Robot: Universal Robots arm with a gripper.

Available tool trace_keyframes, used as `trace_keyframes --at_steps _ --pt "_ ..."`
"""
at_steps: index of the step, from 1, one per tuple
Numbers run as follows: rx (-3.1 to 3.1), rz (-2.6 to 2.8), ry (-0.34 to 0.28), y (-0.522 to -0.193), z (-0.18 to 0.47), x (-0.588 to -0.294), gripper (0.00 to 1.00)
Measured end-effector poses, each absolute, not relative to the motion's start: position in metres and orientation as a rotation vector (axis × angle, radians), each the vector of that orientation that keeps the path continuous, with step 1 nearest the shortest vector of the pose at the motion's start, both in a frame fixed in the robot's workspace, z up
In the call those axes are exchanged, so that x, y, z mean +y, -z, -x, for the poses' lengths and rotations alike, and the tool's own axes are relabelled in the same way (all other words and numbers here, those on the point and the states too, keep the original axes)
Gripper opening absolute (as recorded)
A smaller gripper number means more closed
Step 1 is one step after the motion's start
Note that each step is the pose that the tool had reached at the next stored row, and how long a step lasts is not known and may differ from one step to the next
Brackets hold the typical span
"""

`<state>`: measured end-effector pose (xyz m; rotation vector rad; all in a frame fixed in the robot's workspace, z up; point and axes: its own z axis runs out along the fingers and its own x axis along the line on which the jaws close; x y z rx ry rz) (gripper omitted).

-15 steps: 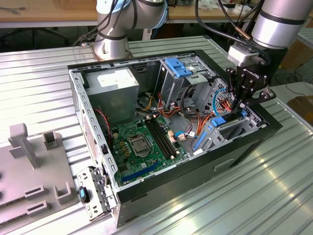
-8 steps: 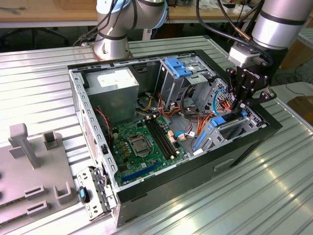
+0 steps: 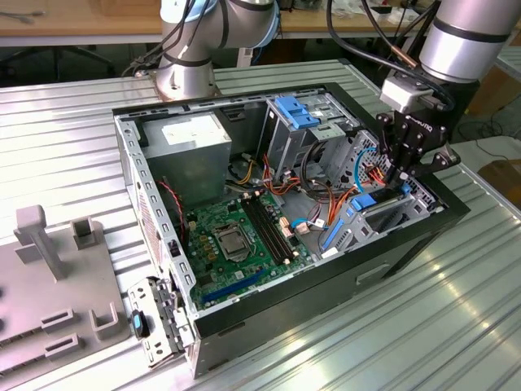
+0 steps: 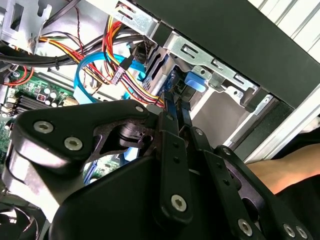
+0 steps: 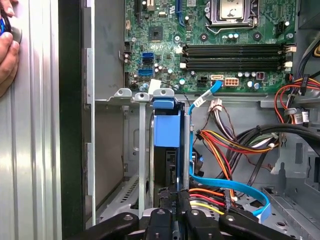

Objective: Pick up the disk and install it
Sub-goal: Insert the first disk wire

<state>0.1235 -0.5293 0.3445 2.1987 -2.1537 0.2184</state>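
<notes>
1. My fingers [image 5: 176, 202] were almost shut, pinching the disk [image 5: 167, 131] by its edge.
2. It stood just beyond their tips, partway into the bay [image 5: 142, 150]; pickup done, seating looked unfinished.

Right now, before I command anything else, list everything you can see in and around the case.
computer case: one, black, open, on the table
table: one, ribbed silver metal, under the case
motherboard: one, green, inside the case
power supply: one, grey with a white label, at the case's far side
drive cage: one, grey with blue clips, at the case's far side
cables: a bundle, orange, yellow, red, black and blue, beside the disk
disk: one, blue-framed, edge-on at the drive bay
fixture: one, grey, at the exterior view's left
person's hand: one, outside the case
robot arms: two, silver, one above the case and one behind it
gripper: one, black, shut on the disk
</notes>
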Motion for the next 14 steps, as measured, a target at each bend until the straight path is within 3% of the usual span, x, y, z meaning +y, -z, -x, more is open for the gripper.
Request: trace_keyframes --at_steps 14 --pt "-2.162 -2.208 -0.203 -0.3469 -0.1235 -0.5296 0.17"
